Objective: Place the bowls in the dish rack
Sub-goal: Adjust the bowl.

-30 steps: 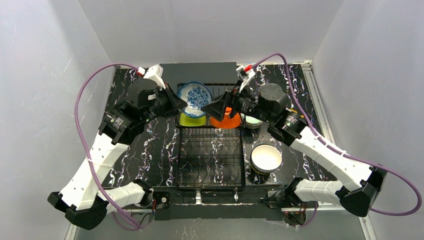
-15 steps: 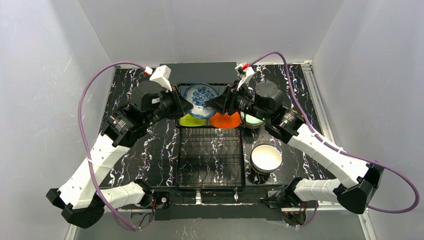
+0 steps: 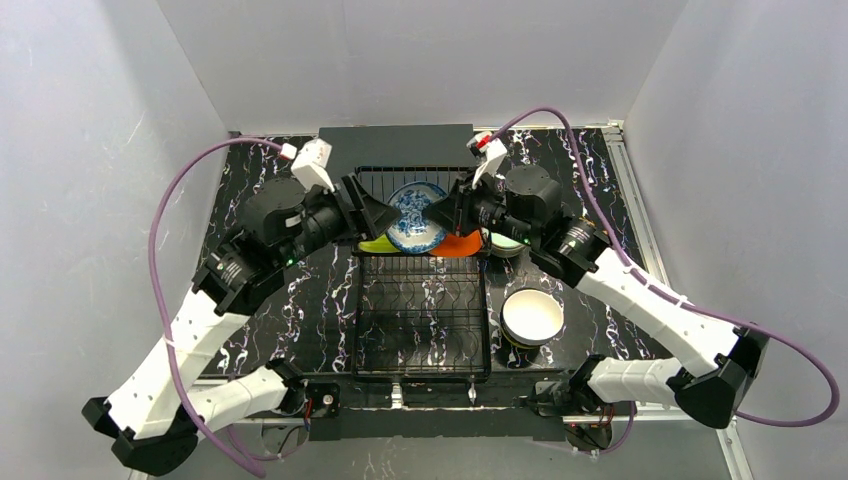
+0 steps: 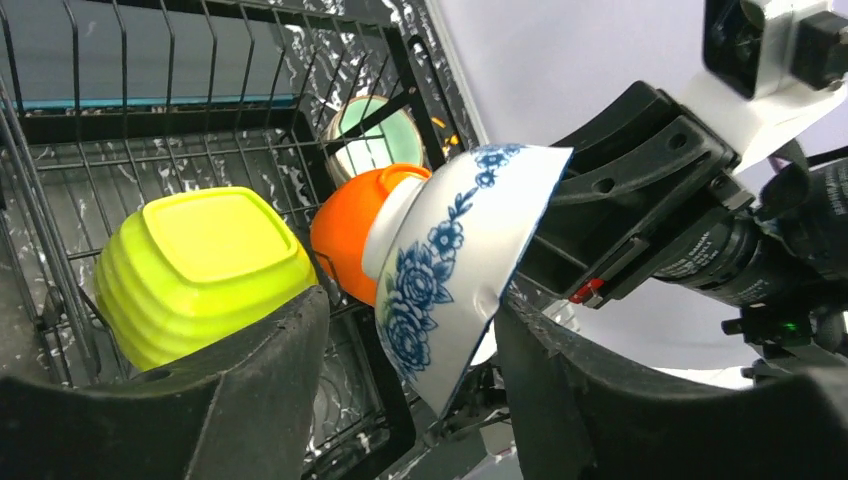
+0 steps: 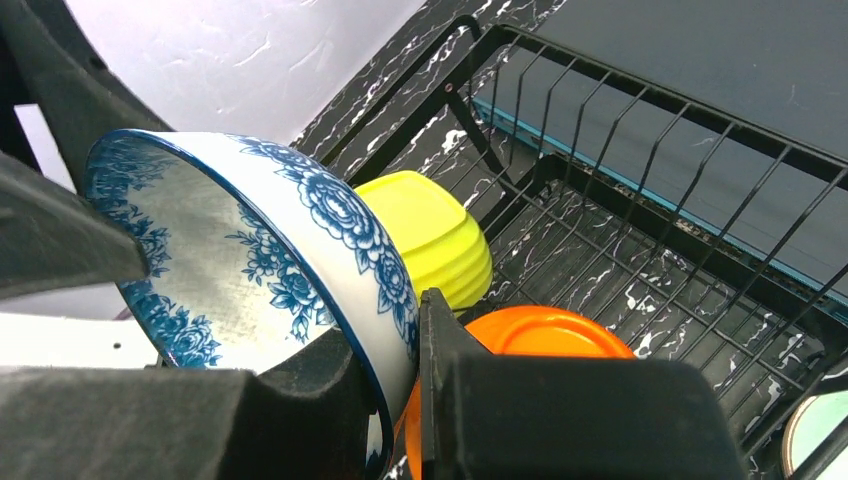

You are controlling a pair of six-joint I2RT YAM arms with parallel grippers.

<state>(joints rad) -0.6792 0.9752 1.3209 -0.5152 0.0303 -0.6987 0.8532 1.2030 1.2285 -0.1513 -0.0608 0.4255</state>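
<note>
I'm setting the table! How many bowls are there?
5: flowered bowl in the right claw; green bowl, orange bowl in the rack; mint bowl, white bowl beside it. More may hide underneath.

No legible text, label, brand, number or sign is made out in any of the views, and only a blue floral pattern without lettering is borne by the blue-white patterned bowl [image 4: 440,290].
</note>
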